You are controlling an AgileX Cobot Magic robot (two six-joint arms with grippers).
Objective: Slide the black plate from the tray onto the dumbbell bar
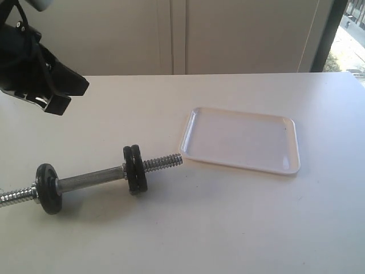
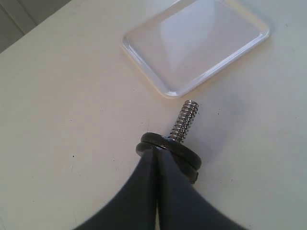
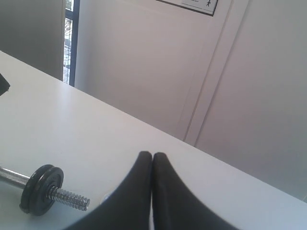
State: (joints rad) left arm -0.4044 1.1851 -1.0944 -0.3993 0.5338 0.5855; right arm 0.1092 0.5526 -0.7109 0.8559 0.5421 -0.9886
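Up in the upper left of the exterior frame, the left claw (image 2: 156,154) hangs clenched on nothing. Below it, the dumbbell bar (image 1: 91,180) lies across the table (image 1: 228,228). The black plate (image 1: 140,170) sits on it, outermost of a pair. Right of centre lies the tray (image 1: 288,166), just beyond the threaded tip. The right claw (image 3: 152,156) is clenched too, empty.

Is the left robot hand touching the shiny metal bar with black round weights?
Apart. The exterior view shows the left gripper hanging high, with bare white table between it and the long chrome dumbbell bar.
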